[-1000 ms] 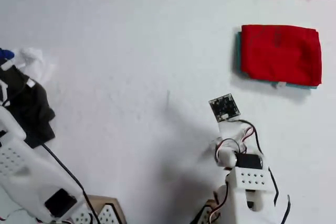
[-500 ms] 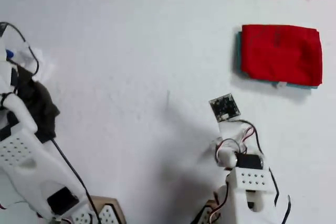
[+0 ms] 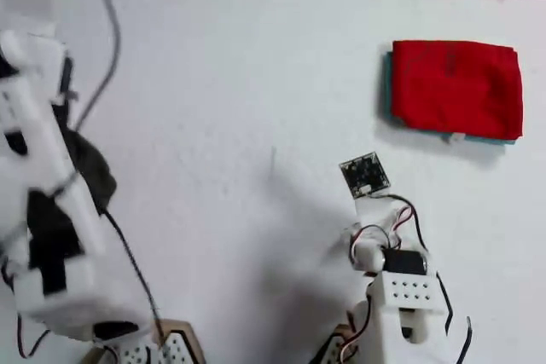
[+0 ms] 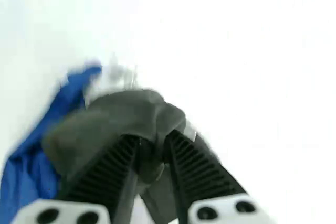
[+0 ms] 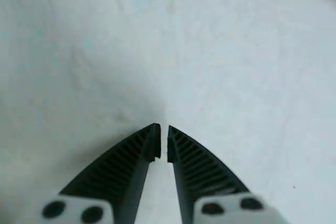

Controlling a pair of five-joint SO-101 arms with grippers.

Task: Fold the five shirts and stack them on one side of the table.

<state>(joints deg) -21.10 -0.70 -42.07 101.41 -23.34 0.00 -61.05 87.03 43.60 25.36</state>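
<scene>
The dark grey shirt (image 4: 121, 116) is bunched up and pinched in the left jaws, which are closed on a fold of it; the cloth bulges out past their tips. Just beside it lies a blue shirt (image 4: 31, 156), crumpled and touching the grey one; a pale scrap shows beyond them, too blurred to tell what it is. From the high view the dark shirt (image 3: 94, 172) shows at the left edge of the white worktop (image 3: 239, 83), partly hidden behind the left arm (image 3: 43, 210), which stands large over that side.

Well apart, at the far right of the worktop, a red shirt (image 3: 456, 87) lies folded into a neat rectangle – it sits on top of a folded teal shirt (image 3: 388, 91), of which a thin edge shows along its left and near sides.

The right arm (image 3: 401, 296) sits at the near edge, its small circuit board (image 3: 365, 174) facing up; the right jaws are drawn together to a thin slit with nothing between them – under them is bare worktop (image 5: 220, 45).
</scene>
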